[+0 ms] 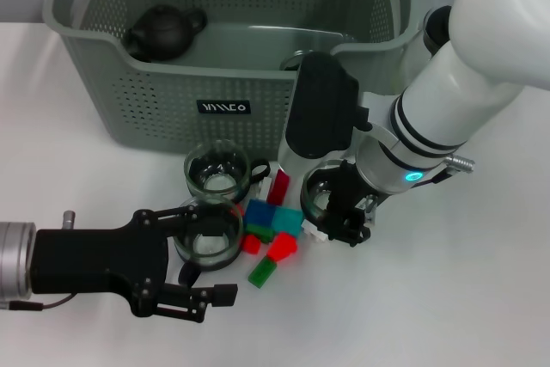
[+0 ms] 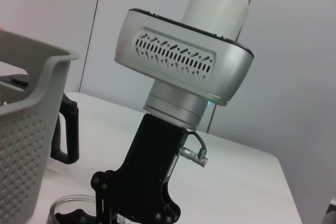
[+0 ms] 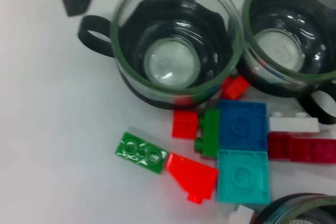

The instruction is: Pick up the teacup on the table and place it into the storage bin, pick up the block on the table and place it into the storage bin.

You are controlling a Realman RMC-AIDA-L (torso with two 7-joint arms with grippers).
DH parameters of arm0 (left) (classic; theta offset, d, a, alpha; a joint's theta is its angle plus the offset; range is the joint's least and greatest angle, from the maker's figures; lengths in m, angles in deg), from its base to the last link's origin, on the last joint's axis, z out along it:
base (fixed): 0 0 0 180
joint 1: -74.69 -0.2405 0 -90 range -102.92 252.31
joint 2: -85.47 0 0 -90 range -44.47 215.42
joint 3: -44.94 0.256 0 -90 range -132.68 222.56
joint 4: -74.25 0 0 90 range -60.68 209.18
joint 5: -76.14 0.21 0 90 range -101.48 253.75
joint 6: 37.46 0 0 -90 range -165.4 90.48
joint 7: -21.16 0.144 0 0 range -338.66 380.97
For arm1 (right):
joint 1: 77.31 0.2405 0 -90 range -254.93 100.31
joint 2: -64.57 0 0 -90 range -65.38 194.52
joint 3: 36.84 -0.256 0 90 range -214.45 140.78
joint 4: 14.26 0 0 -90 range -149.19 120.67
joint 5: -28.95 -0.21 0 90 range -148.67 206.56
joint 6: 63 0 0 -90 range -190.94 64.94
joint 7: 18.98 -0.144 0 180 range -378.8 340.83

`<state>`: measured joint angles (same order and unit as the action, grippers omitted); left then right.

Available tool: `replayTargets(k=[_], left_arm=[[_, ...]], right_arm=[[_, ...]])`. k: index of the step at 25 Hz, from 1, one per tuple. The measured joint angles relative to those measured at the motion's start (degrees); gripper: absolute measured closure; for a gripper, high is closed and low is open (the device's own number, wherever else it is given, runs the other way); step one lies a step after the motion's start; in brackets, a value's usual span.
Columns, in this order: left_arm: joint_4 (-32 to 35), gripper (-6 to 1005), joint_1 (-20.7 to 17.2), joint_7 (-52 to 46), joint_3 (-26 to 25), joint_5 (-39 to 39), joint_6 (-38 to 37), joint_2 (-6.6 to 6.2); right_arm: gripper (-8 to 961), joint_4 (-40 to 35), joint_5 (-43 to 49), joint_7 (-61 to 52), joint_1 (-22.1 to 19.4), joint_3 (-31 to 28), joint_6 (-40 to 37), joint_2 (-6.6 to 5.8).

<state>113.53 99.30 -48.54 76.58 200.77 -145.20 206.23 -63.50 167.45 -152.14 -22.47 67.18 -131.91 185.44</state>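
We saw the right pincer [image 1: 344, 217] lowered over a glass teacup [image 1: 320, 192] on the white worktop [image 1: 447, 298], its fingers down at the cup's rim, though we could not tell whether they gripped it. Just beside it lay the coloured blocks [image 3: 239, 145] and two more glass cups [image 3: 176, 40]. The left pincer [image 1: 206, 255] hung open above one cup, and the storage bin [image 1: 155, 92] stood behind, holding a dark teapot [image 1: 163, 30].

A plain white table [image 1: 481, 298] fills the head view, evenly lit with soft shadows. In the left wrist view, pale wall panels [image 2: 294, 77] rise behind the table's far edge, split by 2 thin dark vertical seams. No floor or window shows.
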Motion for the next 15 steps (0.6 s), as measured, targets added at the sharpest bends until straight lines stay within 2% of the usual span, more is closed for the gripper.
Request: replayTargets(k=[10,15], left_arm=[[0.0,65,-0.1,0.0,0.0,0.0,0.0,0.0],[0.0,65,-0.2,0.0,0.0,0.1,-0.1,0.0]], right_arm=[[900,-1.1,-0.2,-0.1,0.0,-0.5,-1.7,-0.26],[899,-5.7,0.3,-0.4,-0.8,-3.1,-5.7,-0.56]])
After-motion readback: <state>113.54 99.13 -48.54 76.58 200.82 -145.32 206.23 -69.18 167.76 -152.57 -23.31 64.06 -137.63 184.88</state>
